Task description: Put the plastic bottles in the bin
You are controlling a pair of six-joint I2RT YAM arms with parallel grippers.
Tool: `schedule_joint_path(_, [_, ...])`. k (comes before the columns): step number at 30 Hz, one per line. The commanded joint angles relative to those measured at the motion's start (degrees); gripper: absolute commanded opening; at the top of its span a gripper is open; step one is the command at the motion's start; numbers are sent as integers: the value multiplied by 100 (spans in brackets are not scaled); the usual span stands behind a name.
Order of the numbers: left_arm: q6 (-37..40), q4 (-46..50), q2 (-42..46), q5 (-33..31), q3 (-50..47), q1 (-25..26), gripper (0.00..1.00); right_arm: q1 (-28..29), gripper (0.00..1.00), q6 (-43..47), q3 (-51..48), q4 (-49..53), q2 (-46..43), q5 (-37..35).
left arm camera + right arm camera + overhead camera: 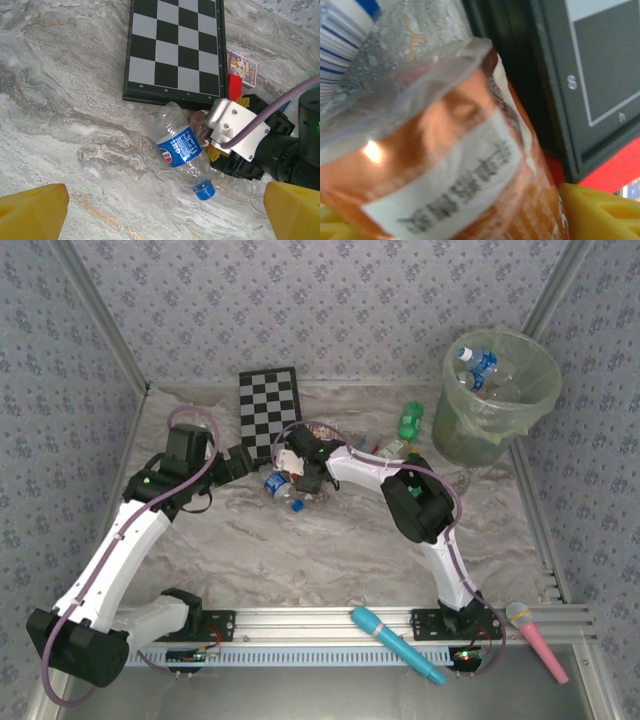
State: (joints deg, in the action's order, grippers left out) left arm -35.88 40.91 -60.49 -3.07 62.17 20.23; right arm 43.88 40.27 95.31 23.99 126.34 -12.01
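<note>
My right gripper [465,212] straddles the light, slick, crushable brownish-orange bottle [445,150] mid-body, though whether it's clamped I cannot tell

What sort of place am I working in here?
Most likely a staged robot test cell, not a real room: wallpapered panels held in aluminium rails, a marble-print tabletop, and props such as the checkerboard and the bin.

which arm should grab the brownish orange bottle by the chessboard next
Right. The right gripper straddles the brownish-orange bottle, and the bin stands on its side. The left gripper hangs open over the clear blue-label bottle.
</note>
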Motion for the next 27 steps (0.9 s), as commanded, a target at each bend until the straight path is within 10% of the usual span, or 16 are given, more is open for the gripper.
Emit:
schedule_joint_path(1, [37,147,125,-47,181,-63,100,69,75,122,128,-167,223,-275])
schedule_joint_path(8, [-11,145,156,-36,142,-79,100,103,54,102,-69,-511,-60,-425])
schedule_joint_path(27, [7,-164,101,167,102,-91,100,81,51,-512,-214,-542,-1627,-642])
